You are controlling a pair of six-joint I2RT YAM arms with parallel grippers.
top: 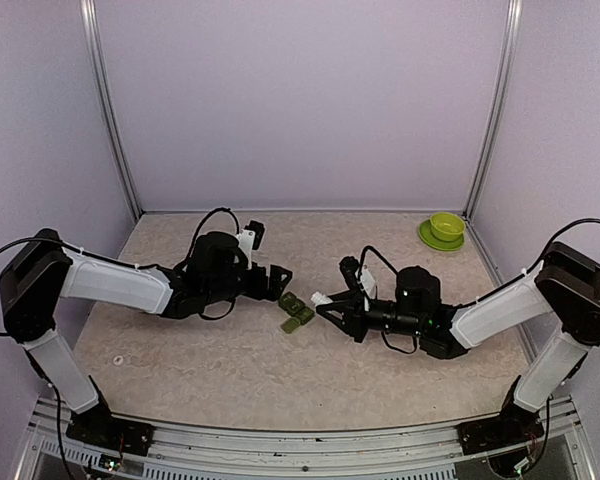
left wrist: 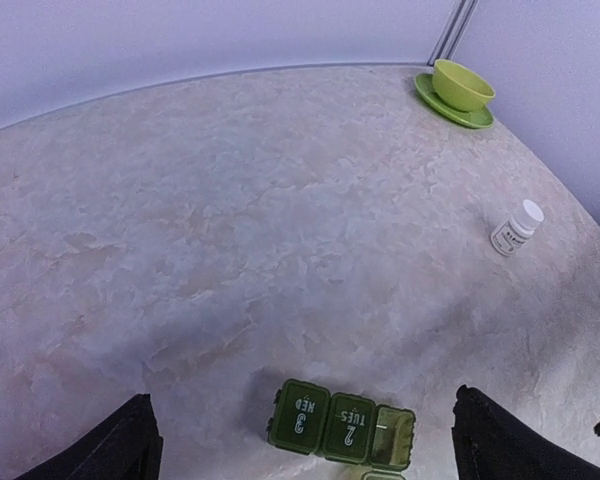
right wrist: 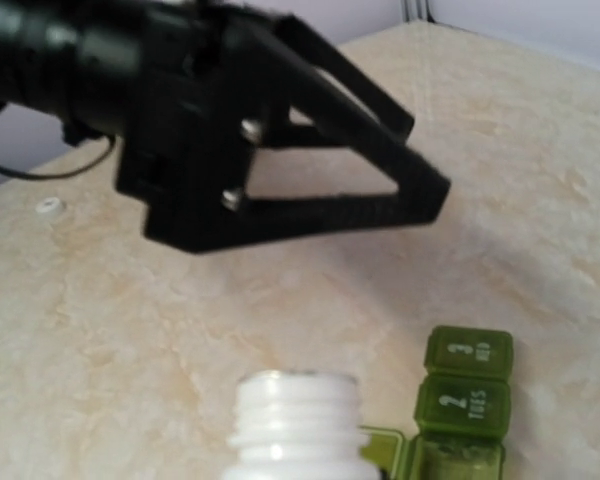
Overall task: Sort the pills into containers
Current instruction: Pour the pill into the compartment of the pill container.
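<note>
The containers (top: 297,312) are a dark green strip of three compartments (left wrist: 342,432) lying between the two arms. The lids marked 3 and 2 are down, and the end compartment (right wrist: 460,462) stands open. My left gripper (top: 283,278) hovers just above and left of the strip, open and empty, one finger (left wrist: 115,450) on each side of it. My right gripper (top: 330,303) is shut on an uncapped white bottle (right wrist: 295,425), tilted with its mouth close beside the open compartment. I can make out no pills.
A second white bottle (left wrist: 517,228), capped, stands upright farther right. A lime-green bowl (top: 446,227) on its saucer sits in the back right corner. A small white ring-shaped thing (right wrist: 48,206) lies on the table to the left.
</note>
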